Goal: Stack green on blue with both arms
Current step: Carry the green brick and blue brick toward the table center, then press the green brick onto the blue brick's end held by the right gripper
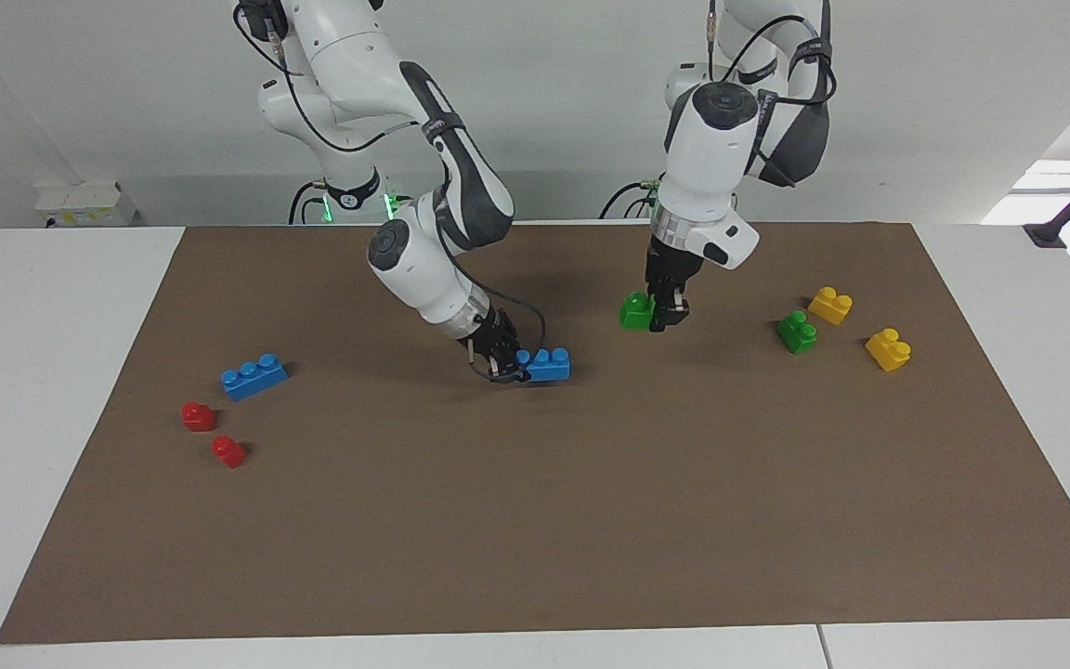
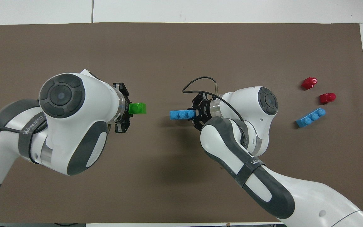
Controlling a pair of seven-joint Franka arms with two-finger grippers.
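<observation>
Left gripper (image 1: 663,314) clamps a two-stud green brick (image 1: 634,311); at its eight o'clock in the facing view, right gripper (image 1: 504,360) grips a three-stud blue brick (image 1: 549,364).

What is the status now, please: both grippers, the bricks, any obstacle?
Left gripper shut on small green plastic brick, raised. Right gripper shut on long blue plastic brick, low over brown mat. Gap between them unobstructed.

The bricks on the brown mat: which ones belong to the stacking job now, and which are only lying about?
In the job:
- green brick, held by the left gripper
- blue brick, held by the right gripper

Lying about:
- second blue brick
- second green brick
- two yellow bricks
- two red bricks
</observation>
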